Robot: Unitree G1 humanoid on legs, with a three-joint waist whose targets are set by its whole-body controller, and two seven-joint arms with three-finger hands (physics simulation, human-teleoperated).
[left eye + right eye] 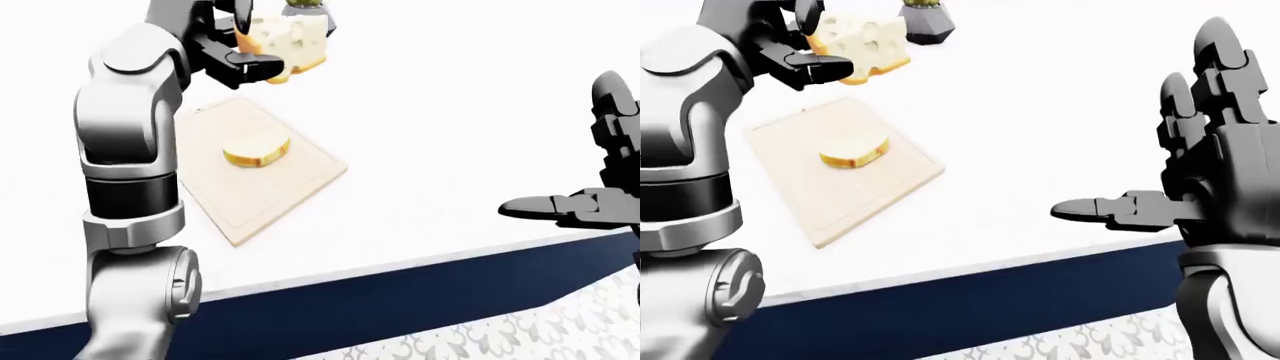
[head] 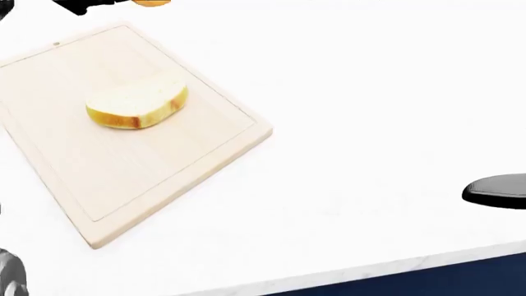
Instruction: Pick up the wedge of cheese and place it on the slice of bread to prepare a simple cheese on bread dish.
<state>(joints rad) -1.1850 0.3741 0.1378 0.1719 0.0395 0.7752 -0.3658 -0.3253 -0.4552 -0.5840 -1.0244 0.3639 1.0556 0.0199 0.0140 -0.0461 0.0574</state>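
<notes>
My left hand is shut on the wedge of cheese, pale yellow with holes and an orange rind, and holds it high above the counter, up and a little right of the board. The slice of bread lies flat on the pale wooden cutting board; it also shows in the left-eye view. In the head view only a dark bit of the hand and an orange edge of cheese show at the top left. My right hand is open and empty at the right of the right-eye view, away from the board.
The white counter spreads right of the board. Its dark blue edge runs along the bottom. A dark grey faceted pot with a plant stands at the top, behind the cheese. A patterned floor shows at the bottom right.
</notes>
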